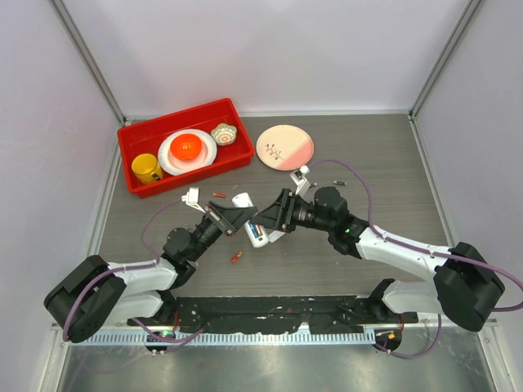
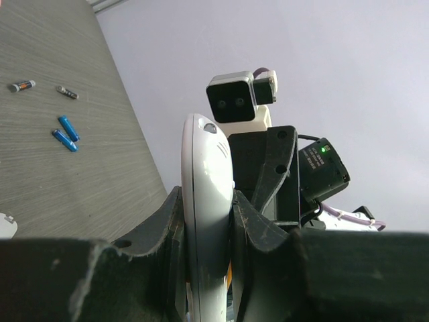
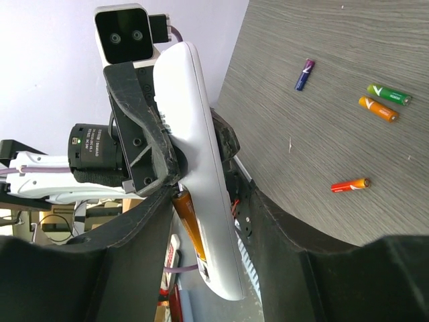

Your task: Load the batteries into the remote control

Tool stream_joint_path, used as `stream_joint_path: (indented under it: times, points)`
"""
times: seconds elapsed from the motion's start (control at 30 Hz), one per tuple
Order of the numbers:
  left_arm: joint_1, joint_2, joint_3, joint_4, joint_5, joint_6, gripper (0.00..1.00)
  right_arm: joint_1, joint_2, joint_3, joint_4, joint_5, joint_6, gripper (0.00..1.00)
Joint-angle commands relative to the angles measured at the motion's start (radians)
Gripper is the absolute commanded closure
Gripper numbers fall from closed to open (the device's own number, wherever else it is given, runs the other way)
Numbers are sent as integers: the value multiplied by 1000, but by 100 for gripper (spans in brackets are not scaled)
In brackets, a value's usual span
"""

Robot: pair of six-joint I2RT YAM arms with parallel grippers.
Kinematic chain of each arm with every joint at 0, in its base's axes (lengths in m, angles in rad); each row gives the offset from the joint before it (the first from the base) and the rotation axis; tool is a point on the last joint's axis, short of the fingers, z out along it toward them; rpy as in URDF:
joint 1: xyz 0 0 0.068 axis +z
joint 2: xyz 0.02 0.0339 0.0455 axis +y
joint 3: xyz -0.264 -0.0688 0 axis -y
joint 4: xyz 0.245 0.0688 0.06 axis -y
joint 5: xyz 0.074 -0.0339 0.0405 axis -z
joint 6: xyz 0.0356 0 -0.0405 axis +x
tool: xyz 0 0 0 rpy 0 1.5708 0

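The white remote control (image 2: 204, 201) is held flat above the table, with my left gripper (image 2: 206, 198) shut on its sides. In the right wrist view the remote control (image 3: 201, 168) passes between the fingers of my right gripper (image 3: 211, 201), whose jaws straddle it with a gap on the right side. An orange battery (image 3: 190, 221) lies along the remote's bay beside my right gripper's left finger. Loose batteries lie on the table: a red one (image 3: 349, 185), a green one (image 3: 389, 94), an orange one (image 3: 377, 109), a purple-blue one (image 3: 304, 74) and two blue ones (image 2: 68, 127). From above, both grippers meet at the remote control (image 1: 258, 235).
A red bin (image 1: 135, 135) at the back left holds a yellow mug (image 1: 147, 167), a white plate with an orange bowl (image 1: 187, 147) and a small bowl (image 1: 223, 134). A pink plate (image 1: 284, 147) lies at the back centre. A red battery (image 1: 236, 256) lies near my left arm.
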Motion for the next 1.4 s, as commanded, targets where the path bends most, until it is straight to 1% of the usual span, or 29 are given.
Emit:
stream_joint_path:
  times: [0.0,0.5,0.53,0.83,1.17,1.37]
  points:
    - [-3,-33,40,217,-31,14,100,-3,9,-2,51,-22,9,46]
    - [-5,-57,70,215,-62,32,100,15,34,-17,65,-44,9,51]
    - [-5,-57,73,215,-89,34,100,18,32,-19,65,-45,9,51]
    - [-5,-66,85,215,-98,40,100,20,26,-37,73,-49,9,54]
    - [-5,-86,96,203,-101,44,100,22,35,-74,145,-68,41,61]
    - [-5,-88,105,206,-101,44,100,22,35,-86,156,-81,41,62]
